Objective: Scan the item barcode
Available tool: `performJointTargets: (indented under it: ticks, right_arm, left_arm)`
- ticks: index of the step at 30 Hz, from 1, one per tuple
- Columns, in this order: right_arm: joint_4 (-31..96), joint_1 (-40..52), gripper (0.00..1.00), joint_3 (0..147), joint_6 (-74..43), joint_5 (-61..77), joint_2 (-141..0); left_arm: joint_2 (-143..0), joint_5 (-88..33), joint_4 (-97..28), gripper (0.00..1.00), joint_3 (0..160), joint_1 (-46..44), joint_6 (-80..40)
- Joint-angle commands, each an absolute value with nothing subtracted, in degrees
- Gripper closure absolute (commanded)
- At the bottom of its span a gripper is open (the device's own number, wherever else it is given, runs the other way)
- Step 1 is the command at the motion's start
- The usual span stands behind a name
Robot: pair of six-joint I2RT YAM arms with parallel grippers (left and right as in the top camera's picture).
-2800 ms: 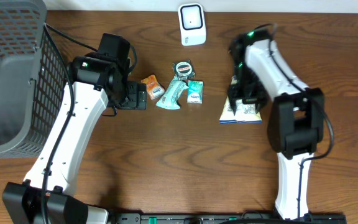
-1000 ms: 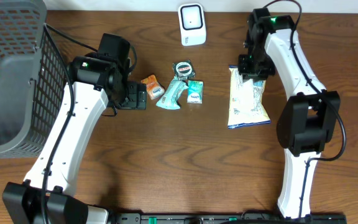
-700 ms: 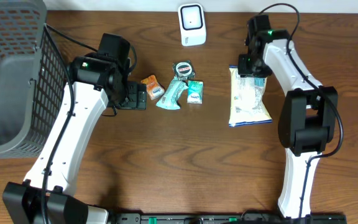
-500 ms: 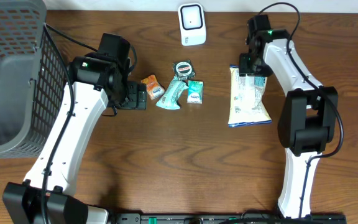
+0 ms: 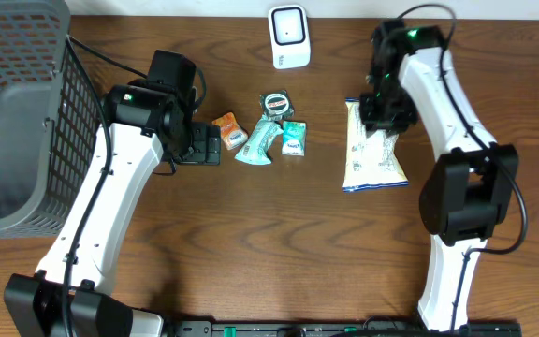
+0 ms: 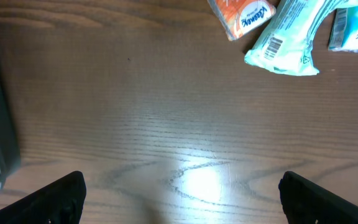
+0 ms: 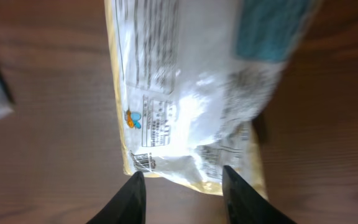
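A white and yellow snack bag (image 5: pixel 373 157) lies flat on the table at the right, back side up. In the right wrist view the bag (image 7: pixel 191 93) fills the upper frame, with its barcode (image 7: pixel 143 162) near its yellow end. My right gripper (image 5: pixel 380 114) hovers over the bag's far end. Its jaws (image 7: pixel 184 202) stand apart and open, the bag's edge just reaching between the fingertips. A white scanner (image 5: pixel 289 36) stands at the back centre. My left gripper (image 5: pixel 200 145) is wide open (image 6: pixel 182 205) over bare wood, left of the small packets.
A grey wire basket (image 5: pixel 7 178) fills the left side. Between the arms lie an orange packet (image 5: pixel 227 130), a teal tissue pack (image 5: pixel 259 141), a small teal pack (image 5: pixel 294 139) and a round item (image 5: pixel 275 103). The left wrist view shows the orange packet (image 6: pixel 244 15) and tissue pack (image 6: pixel 284 43).
My right gripper rose and moved a little farther back, over the bag's top end, its jaws widening then narrowing. The bag stayed flat. The left arm has not moved.
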State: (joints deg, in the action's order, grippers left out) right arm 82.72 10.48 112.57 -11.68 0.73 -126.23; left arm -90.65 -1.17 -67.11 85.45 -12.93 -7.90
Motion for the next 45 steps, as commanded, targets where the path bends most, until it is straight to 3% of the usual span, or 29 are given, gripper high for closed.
performJointTargets:
  ticks: [1, 6, 11, 14, 16, 17, 21, 32, 45]
  right_arm:
    - [79.5, 11.1, 0.64, 106.2, -13.9, -2.7, -126.1]
    - [71.7, 10.7, 0.64, 97.6, -16.7, -4.4, -126.1]
    - [76.6, 8.7, 0.50, 102.4, -16.3, -4.4, -125.8]
    - [80.3, 7.3, 0.36, 107.7, -14.4, -4.4, -125.8]
    - [81.3, 5.8, 0.07, 110.9, -13.4, -4.3, -125.8]
    - [81.1, 5.2, 0.01, 111.4, -13.0, -4.1, -125.8]
    - [78.5, 2.4, 0.01, 111.2, -11.2, -3.6, -125.8]
    - [67.8, -6.7, 0.01, 104.1, 6.0, 24.3, -126.0]
    - [53.1, -6.7, 0.01, 89.0, 6.3, 26.1, -126.0]
  left_arm:
    - [-90.8, -0.9, -67.3, 0.02, 85.3, -13.0, -8.2]
    - [-90.8, -0.9, -67.4, 0.02, 85.3, -13.0, -8.2]
    - [-90.8, -0.9, -67.4, 0.02, 85.3, -13.0, -8.2]
    - [-90.8, -0.9, -67.4, 0.02, 85.3, -13.0, -8.2]
    - [-90.8, -0.9, -67.3, 0.02, 85.3, -13.0, -8.2]
    - [-90.8, -0.9, -67.3, 0.02, 85.3, -13.0, -8.2]
    - [-90.8, -0.9, -67.4, 0.02, 85.3, -13.0, -8.2]
    - [-90.8, -0.9, -67.3, 0.02, 85.3, -13.0, -8.2]
    - [-90.8, -0.9, -67.3, 0.02, 85.3, -13.0, -8.2]
